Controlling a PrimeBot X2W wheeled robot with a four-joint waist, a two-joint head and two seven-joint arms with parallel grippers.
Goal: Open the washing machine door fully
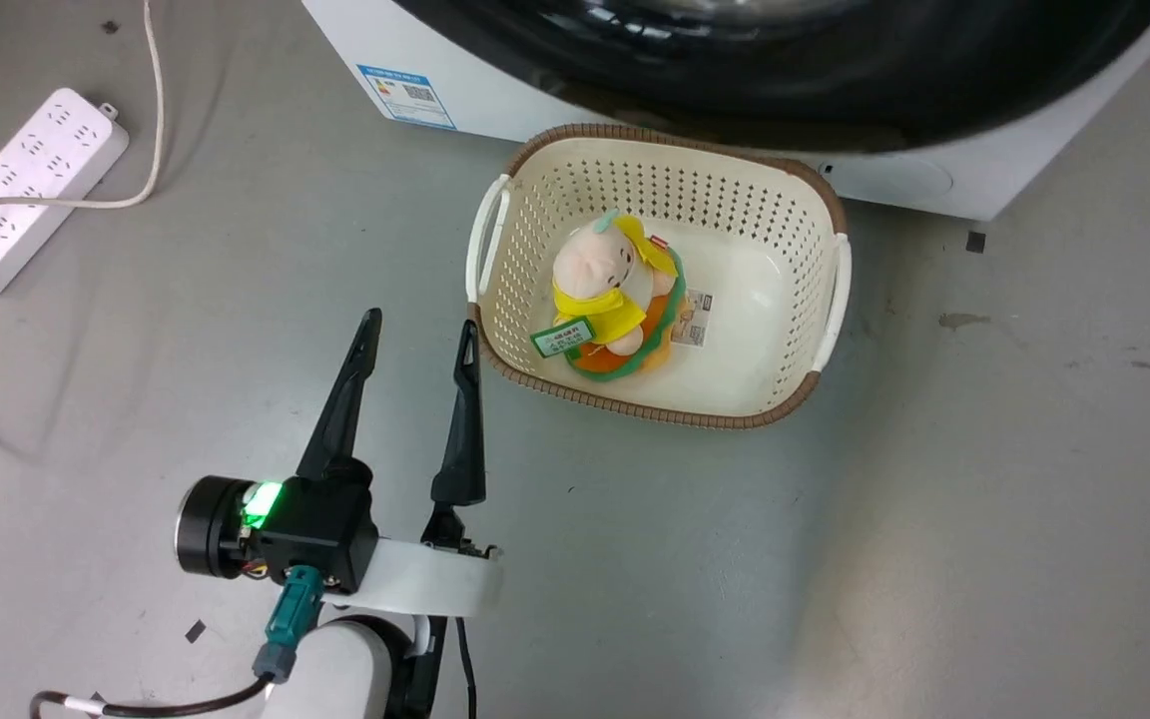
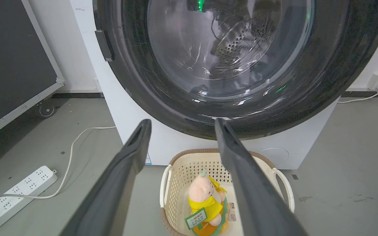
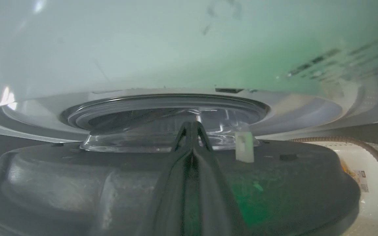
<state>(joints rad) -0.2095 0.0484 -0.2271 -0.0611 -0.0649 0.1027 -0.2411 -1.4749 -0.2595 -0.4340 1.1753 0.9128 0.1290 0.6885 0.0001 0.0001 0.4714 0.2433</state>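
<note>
Door status: the washing machine door (image 2: 333, 72) sits on the front of the washing machine (image 1: 495, 105), at the far edge of the head view. From the front it looks almost flush. The right wrist view, though, looks into a gap between the door's dark inner face and the white front panel, so we judge it only slightly ajar and far from fully open.

Right gripper (image 3: 191, 126): fingers pressed together with nothing visible between them. They lie along the door's inner face and point toward the glass bowl (image 3: 162, 141), with a pale latch piece (image 3: 244, 147) just to their right. We read this as a hook behind the door, so the arm can drag it outward without needing to pinch.

Left gripper (image 1: 420, 322): jaws apart and empty, hanging low over the near floor with its fingers aimed at the door. It looks like it is waiting out of the way.

Hazard: the cream basket (image 1: 655, 135), holding a plush toy (image 1: 610, 300), stands on the floor just in front of the machine, below the door. We cannot tell whether the swing clears its rim. A power strip (image 1: 31, 185) lies well off to the left.

Next move, in our judgement: pull steadily along the hinge arc.
</note>
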